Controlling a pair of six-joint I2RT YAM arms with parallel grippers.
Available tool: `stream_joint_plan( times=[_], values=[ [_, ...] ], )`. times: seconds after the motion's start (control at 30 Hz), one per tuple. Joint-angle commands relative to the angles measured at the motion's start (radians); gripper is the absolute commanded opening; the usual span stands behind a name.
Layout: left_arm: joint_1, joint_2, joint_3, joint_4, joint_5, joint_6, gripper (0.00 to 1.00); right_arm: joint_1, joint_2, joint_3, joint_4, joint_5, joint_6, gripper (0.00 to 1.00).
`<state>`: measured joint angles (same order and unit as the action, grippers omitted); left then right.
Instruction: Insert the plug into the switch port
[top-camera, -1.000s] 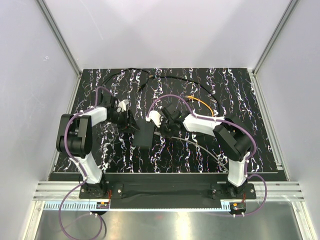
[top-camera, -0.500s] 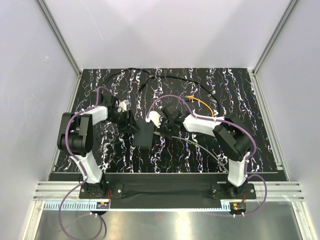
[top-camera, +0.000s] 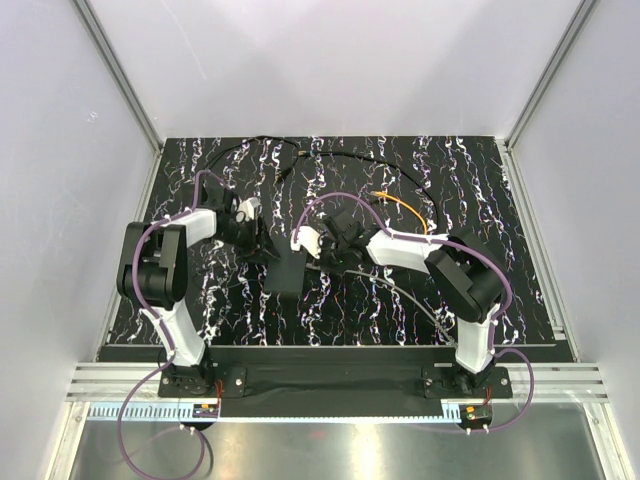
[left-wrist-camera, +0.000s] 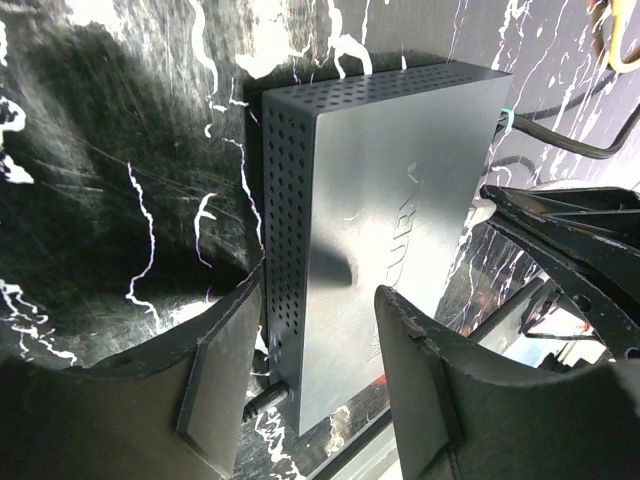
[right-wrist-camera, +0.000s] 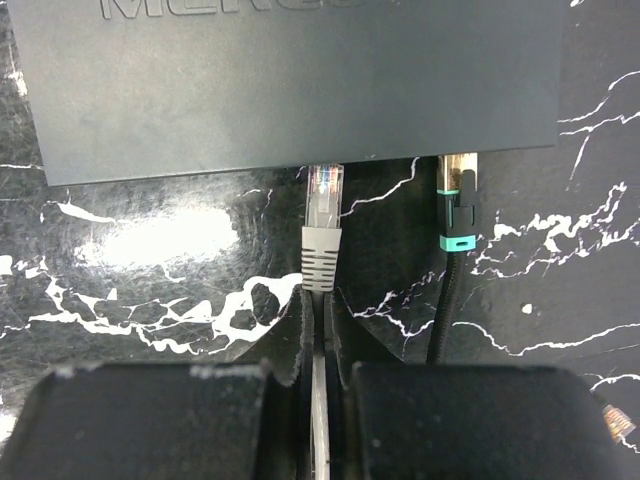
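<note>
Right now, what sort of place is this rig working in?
Probably a lab test enclosure: plain white walls on aluminium framing, a black marbled tabletop, and a network switch laid on it.

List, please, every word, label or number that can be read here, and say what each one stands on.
"MERCU": raised letters on the switch top face, right wrist view, tops cut off by the frame edge; the rest is unclear.
"CUR": same lettering, faint and sideways, left wrist view; next letter unclear.
No text readable on the grey plug or the teal-collared black cable.
Top view: all too small.
</note>
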<state>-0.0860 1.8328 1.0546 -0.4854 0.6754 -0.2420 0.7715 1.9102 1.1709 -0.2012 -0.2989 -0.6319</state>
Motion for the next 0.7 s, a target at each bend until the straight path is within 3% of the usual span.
stream_joint_plan(
  times=[0.0,0.67],
  values=[
    [-0.004,0.019,0.039,-0.002,-0.007,0.023,0.55,0.015,-0.014,0.018,0.089,-0.034,-0.022,0.0],
    [-0.008,0.077,0.099,-0.05,-0.039,0.075,0.56,0.028,-0.03,-0.06,0.158,-0.111,-0.146,0.0]
  ],
)
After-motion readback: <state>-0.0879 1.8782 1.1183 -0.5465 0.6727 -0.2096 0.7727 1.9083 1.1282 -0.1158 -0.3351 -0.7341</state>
